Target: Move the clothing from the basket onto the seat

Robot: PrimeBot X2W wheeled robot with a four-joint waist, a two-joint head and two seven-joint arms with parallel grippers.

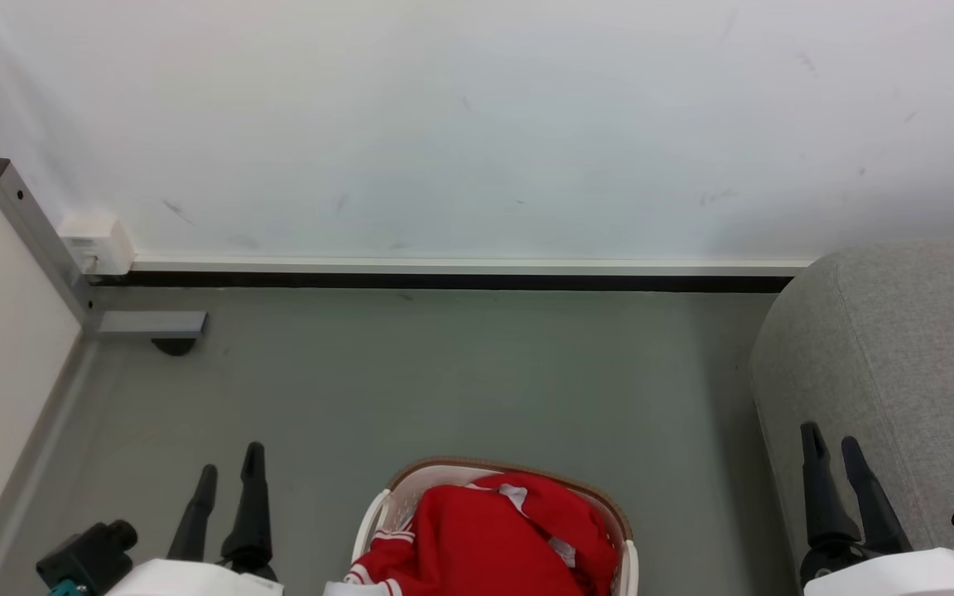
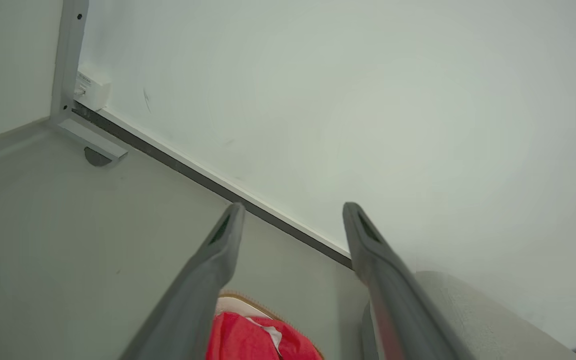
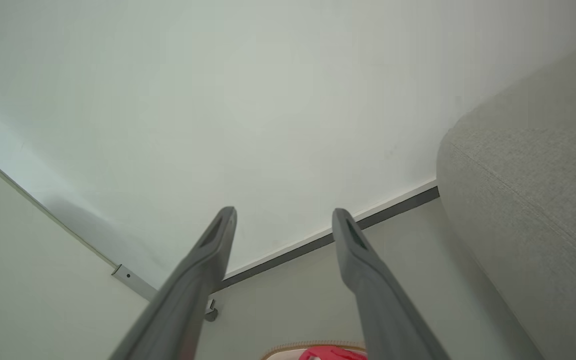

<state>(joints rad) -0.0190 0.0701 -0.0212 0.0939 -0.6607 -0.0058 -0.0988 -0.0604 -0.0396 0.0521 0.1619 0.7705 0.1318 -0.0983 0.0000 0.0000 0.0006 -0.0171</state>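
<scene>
**A:** How far along is the task judged to be?

**B:** Nothing is judged done. The bright red soft clothing with white striped trim (image 1: 485, 530) is heaped inside the cream-white perforated plastic basket with the brown rim (image 1: 444, 465). The basket stands on the grey floor (image 1: 444, 372), well apart from the floor's edge along the white wall (image 1: 477, 124). The whole transfer to the large light grey upholstered seat (image 1: 899, 348) is left.

**A:** And the hands?

**B:** The left hand (image 1: 231, 459) is held to the left of the basket, and the right hand (image 1: 831, 434) before the seat's rounded flank. Both are spread wide and nothing is gripped (how many garments make up the heap cannot be told).

**A:** What room is offered?

**B:** Open floor is seen between the basket and the wall edge, and between the basket and the seat. The seat's rounded edge reaches the floor's wall edge. A grey metal post (image 1: 30, 223) is fixed at the floor's far left corner, well apart from the likely path.
</scene>
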